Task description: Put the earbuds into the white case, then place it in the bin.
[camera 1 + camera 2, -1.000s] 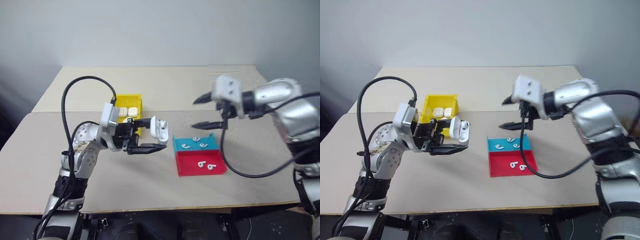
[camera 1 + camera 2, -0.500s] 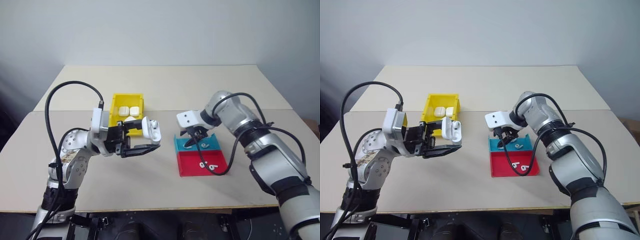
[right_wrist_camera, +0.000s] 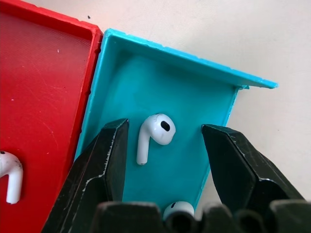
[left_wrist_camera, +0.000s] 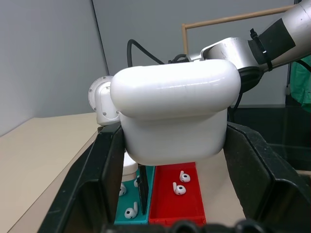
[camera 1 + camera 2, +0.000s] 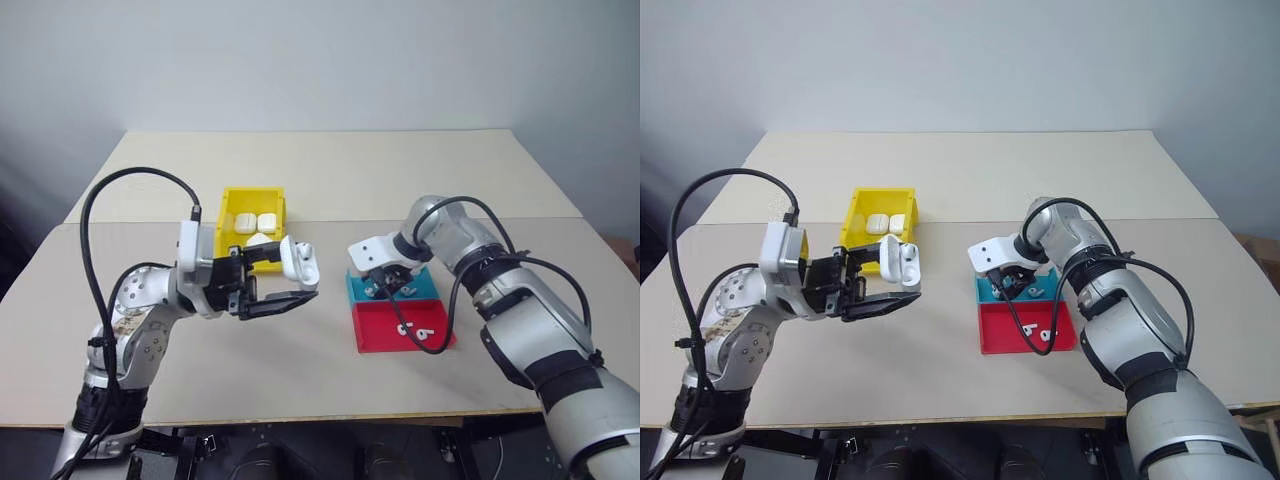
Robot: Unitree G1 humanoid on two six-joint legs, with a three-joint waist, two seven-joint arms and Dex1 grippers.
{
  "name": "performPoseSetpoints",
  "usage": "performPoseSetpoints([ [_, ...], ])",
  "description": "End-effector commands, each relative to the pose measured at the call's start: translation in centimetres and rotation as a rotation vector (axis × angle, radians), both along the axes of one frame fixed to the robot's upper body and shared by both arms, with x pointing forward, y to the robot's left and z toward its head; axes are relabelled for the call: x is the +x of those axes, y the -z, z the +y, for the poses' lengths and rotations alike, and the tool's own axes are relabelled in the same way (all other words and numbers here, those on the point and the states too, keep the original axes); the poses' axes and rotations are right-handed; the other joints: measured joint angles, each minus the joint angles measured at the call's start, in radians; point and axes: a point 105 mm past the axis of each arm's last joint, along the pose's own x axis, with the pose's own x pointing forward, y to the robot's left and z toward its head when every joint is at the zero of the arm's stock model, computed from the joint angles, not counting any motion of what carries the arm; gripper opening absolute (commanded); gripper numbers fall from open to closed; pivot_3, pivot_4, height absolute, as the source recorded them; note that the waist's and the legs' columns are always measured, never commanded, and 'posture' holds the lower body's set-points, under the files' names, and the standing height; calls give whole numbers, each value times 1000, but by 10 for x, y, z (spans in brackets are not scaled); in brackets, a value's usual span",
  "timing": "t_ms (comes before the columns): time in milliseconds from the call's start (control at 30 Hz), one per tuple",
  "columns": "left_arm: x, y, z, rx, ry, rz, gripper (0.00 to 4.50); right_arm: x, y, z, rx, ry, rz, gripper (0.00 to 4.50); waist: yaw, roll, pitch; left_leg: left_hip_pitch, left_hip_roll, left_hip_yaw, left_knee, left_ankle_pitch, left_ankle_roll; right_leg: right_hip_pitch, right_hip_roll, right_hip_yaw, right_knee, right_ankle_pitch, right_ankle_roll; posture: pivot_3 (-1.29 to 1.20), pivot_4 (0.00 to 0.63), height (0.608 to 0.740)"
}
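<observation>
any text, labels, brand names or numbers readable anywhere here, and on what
None can be read.
The white case in the left hand: plain, no marking.
The teal tray, the red tray and the yellow bin: no label visible.

A lab or test room; bare beige worktop against blank grey walls (cabled robot arms).

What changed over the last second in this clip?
The right gripper swung down from mid-air into the teal tray, its open fingers now straddling an earbud, not yet gripped. The left gripper kept holding the white case; the bin stayed put.
</observation>
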Motion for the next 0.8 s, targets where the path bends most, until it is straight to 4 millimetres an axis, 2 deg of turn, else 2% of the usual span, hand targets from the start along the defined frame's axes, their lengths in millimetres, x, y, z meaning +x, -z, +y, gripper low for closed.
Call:
performPoseSetpoints([
  [33,-7,-9,0,-11,3,-42,2797,2,-3,-1,2,-16,-30,2845,0,0,0,0,0,0,0,0,0,0,0,0,0,0,0,0,150,740],
  [100,-7,-9,1,-12,1,-41,2797,2,-2,-1,5,-16,-29,2845,0,0,0,0,0,0,0,0,0,0,0,0,0,0,0,0,150,740],
  [200,-7,-10,0,-13,-1,-41,2797,1,1,-1,-6,-26,-30,2297,-1,0,0,1,0,0,0,0,0,1,0,0,0,0,0,0,150,740],
  [367,-8,-10,1,-15,-4,-40,2797,-1,4,-1,1,-27,-17,653,-1,0,0,1,0,0,0,0,0,1,0,0,0,0,0,0,150,740],
  [600,-6,-10,1,-14,5,-32,2797,-3,1,-2,78,23,7,610,-1,0,0,2,0,0,0,0,0,2,0,0,0,0,0,0,150,740],
  [700,-5,-11,-1,-16,23,-32,2797,1,-20,-7,194,99,-15,610,2,0,0,2,0,0,0,0,0,2,0,0,0,0,0,0,150,740],
  [800,-1,-14,-2,-19,39,-37,2797,0,-53,-13,388,194,-9,610,4,0,0,1,0,0,0,0,0,1,0,0,0,0,0,0,150,740],
])
